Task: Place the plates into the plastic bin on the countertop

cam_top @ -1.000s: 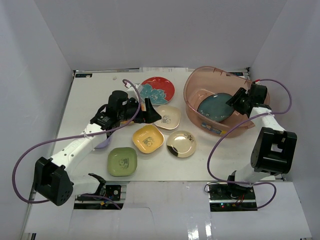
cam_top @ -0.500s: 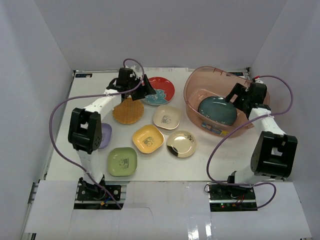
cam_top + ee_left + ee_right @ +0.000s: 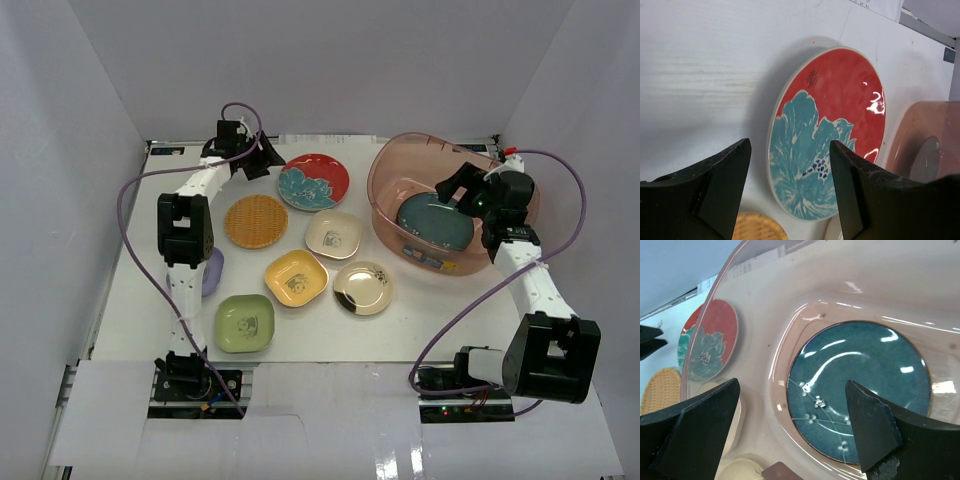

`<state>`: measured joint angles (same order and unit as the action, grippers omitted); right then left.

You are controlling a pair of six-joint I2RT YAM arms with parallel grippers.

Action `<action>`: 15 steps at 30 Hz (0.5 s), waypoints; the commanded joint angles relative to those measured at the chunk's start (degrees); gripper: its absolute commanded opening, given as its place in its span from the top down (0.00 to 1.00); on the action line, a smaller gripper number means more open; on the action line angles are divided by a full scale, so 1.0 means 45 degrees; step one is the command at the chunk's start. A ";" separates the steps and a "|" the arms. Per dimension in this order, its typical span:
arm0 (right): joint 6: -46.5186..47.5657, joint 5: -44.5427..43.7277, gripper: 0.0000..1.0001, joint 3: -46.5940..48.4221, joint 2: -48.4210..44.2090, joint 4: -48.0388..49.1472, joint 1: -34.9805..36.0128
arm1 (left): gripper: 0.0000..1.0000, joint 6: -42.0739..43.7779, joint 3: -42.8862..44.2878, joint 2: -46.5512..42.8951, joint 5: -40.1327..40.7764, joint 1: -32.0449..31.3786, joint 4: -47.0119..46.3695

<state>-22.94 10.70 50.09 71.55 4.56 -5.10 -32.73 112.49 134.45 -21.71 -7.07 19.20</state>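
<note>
My left arm has been swinging out to the far left corner. The round red plate with the teal flower [image 3: 315, 182] is lying flat on the white countertop [image 3: 170, 215], just right of my left gripper [image 3: 789, 144]. It is showing between that gripper's spread, empty fingers, so this arm is the nearer one. My right gripper [image 3: 792, 385] is hanging released over the round dark teal plate [image 3: 860, 385], which is resting inside the translucent pinkish plastic bin [image 3: 420, 137]. The lavender plate [image 3: 212, 272] is hiding mostly behind my left arm. I am not making out any gap under the red plate's rim.

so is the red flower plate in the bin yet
No, the red flower plate lies on the countertop left of the plastic bin; only the dark teal plate is inside.
</note>
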 commanded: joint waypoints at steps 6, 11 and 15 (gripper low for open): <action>0.0195 -0.0151 0.09 0.0002 0.0213 0.0804 0.0802 | 0.32 0.0632 0.2735 0.2091 -0.3297 0.0380 0.1456; 0.0078 0.0278 0.10 -0.0114 0.0389 0.1155 0.1115 | 0.34 0.0496 0.3147 0.2796 -0.3748 0.0380 0.1573; 0.0020 0.0201 0.11 -0.0114 0.0487 0.1038 0.1817 | 0.44 0.0340 0.3070 0.3168 -0.4099 0.0380 0.1379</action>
<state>-23.14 11.11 49.58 73.36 6.28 1.50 -31.20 125.10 147.89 -37.32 -5.37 24.49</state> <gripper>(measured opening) 0.895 0.605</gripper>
